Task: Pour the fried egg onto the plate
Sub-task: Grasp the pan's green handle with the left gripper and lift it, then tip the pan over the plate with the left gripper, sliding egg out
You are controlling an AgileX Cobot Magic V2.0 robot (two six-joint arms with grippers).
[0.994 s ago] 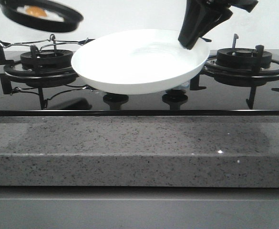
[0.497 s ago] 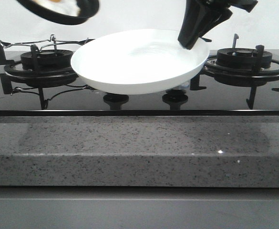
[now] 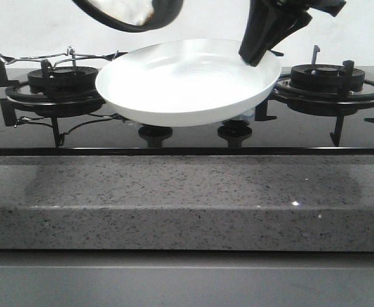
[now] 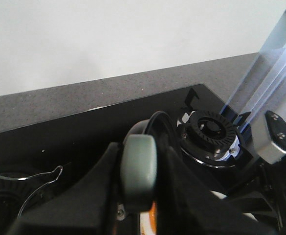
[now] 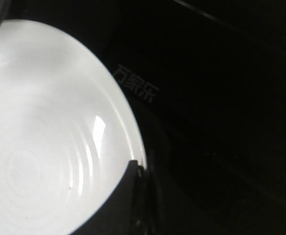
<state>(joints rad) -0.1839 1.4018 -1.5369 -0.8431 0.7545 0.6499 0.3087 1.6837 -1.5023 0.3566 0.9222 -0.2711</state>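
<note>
Your front camera sits low at counter height, looking level across the stone edge to the stove (image 3: 187,137). Your left wrist camera looks down from above toward a burner (image 4: 212,132). Your right wrist camera hangs very close over the plate (image 5: 40,142), which the front view shares (image 3: 187,80).

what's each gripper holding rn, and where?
Right gripper: plate, by its far right rim. Left gripper: frying pan, by its handle.
</note>
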